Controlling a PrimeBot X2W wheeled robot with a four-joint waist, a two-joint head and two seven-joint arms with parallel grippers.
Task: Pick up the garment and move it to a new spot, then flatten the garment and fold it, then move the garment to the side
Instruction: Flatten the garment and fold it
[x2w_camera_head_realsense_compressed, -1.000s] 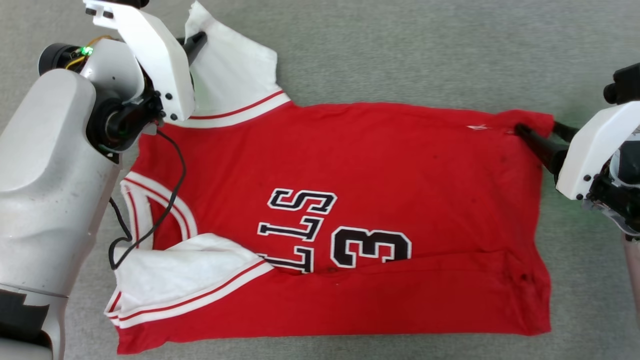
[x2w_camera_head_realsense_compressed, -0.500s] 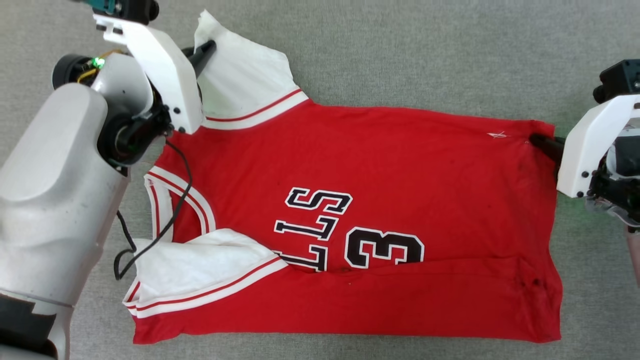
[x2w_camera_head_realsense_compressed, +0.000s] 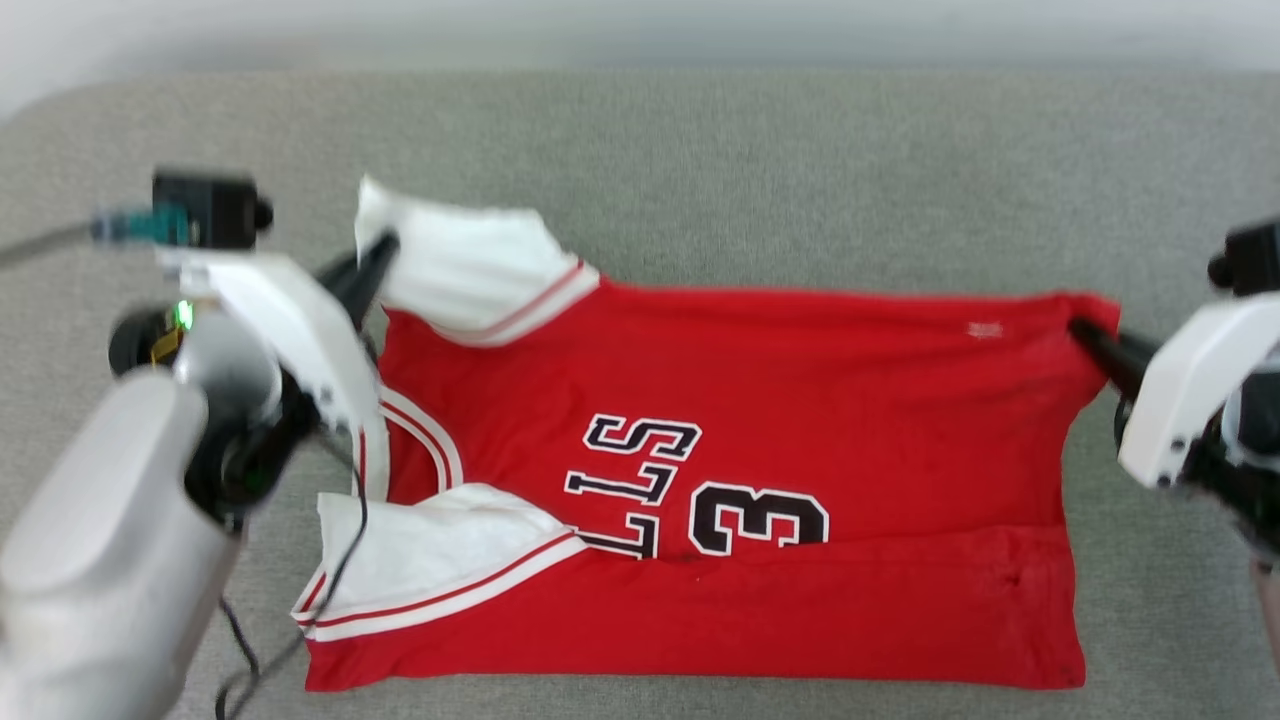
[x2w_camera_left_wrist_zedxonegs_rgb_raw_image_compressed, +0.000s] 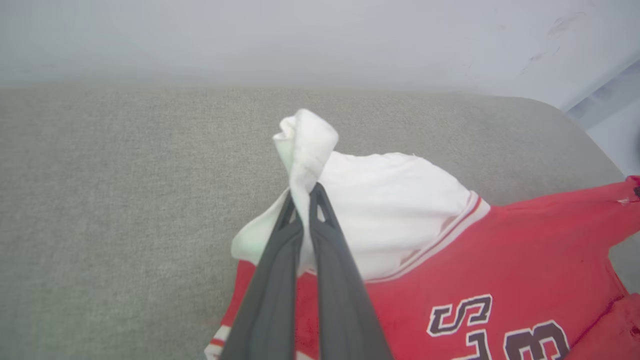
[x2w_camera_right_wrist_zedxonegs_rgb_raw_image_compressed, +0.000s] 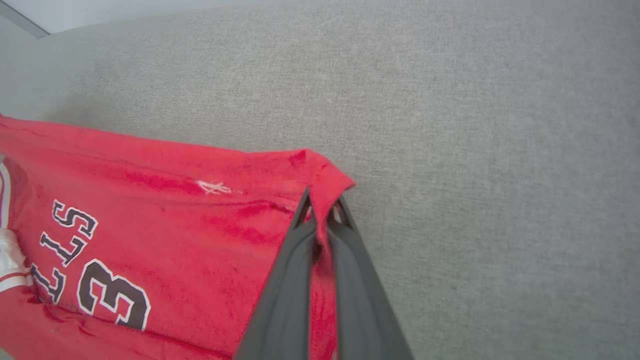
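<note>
**Red jersey held at sleeve tip and hem corner**

Nearest the camera, along the bottom of the head view, the garment (x2w_camera_head_realsense_compressed: 760, 420) lay on the grey fabric surface (x2w_camera_head_realsense_compressed: 800, 150) with its lower long edge turned up over itself in a red band (x2w_camera_head_realsense_compressed: 800, 620). This band covered the foot of the number 3 (x2w_camera_head_realsense_compressed: 758, 518) and of the black letters (x2w_camera_head_realsense_compressed: 640, 470). At the lower left of that frame the near white sleeve (x2w_camera_head_realsense_compressed: 440, 540) was folded in over the chest, with its striped trim running on a slant. Just above it sat the striped collar (x2w_camera_head_realsense_compressed: 430, 445), partly behind the pale left arm (x2w_camera_head_realsense_compressed: 100, 560).

Farther up the frame, the left gripper (x2w_camera_head_realsense_compressed: 375, 255) had its two dark fingers pressed together on the far white sleeve (x2w_camera_head_realsense_compressed: 470, 270). The left wrist view showed that pinch plainly — a twisted tuft of white cloth stood up between the fingertips (x2w_camera_left_wrist_zedxonegs_rgb_raw_image_compressed: 320, 200), and the sleeve was lifted clear of the surface. At the right edge of the head view the right gripper (x2w_camera_head_realsense_compressed: 1085, 335) was clamped on the far hem corner. In the right wrist view the red cloth was gathered to a point between its closed fingers (x2w_camera_right_wrist_zedxonegs_rgb_raw_image_compressed: 345, 235).

Between the two holds the far edge ran nearly straight across the frame. Beyond it lay bare grey surface, then a pale blurred strip (x2w_camera_head_realsense_compressed: 640, 30) along the top.
</note>
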